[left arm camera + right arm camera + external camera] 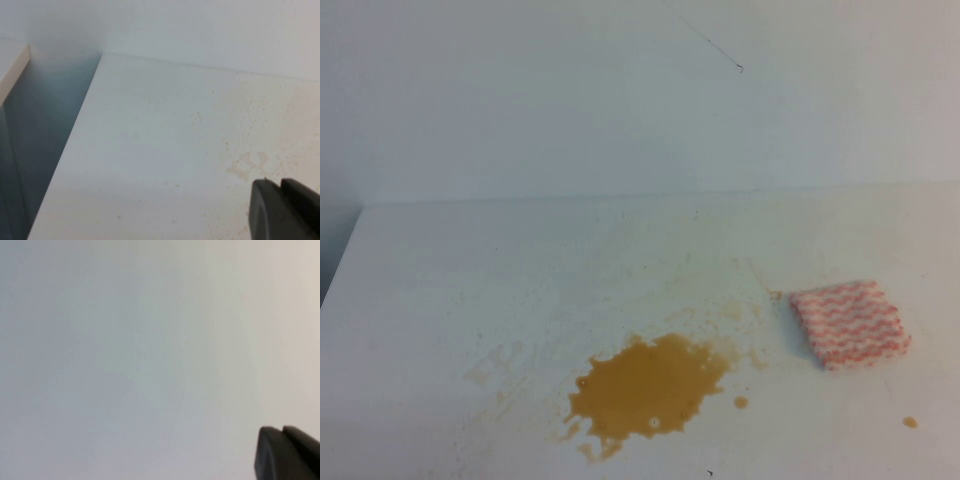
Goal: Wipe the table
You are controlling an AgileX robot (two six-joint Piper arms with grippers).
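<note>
the folded pink-and-white striped cloth [849, 323] lies flat on the tabletop [520, 270], on the robot's right side, near the brown spill [650, 388] but not touching it. the spill pools toward the near middle. the cloth looks placed so that the right arm can take it and sweep it leftward over the puddle. nothing grips it, so the wiping is not yet begun.

neither arm shows in the high view. the left gripper [281, 181] shows only in its own wrist view, raised over the left part of the tabletop above faint dried speckles [247, 165]. its jaws are pressed together on nothing. the right gripper [282, 429] shows only against a plain pale surface, so where it hangs cannot be told. its jaws are together too, and empty, and they would have to part before the cloth can be taken.

a small droplet [741, 402] sits just right of the spill and another droplet [910, 422] sits nearer the cloth's side. pale smears [495, 365] spread to the left. nothing stands between cloth and spill. the tabletop's left edge drops into a dark gap [45, 130], so liquid pushed too far that way could run off.
</note>
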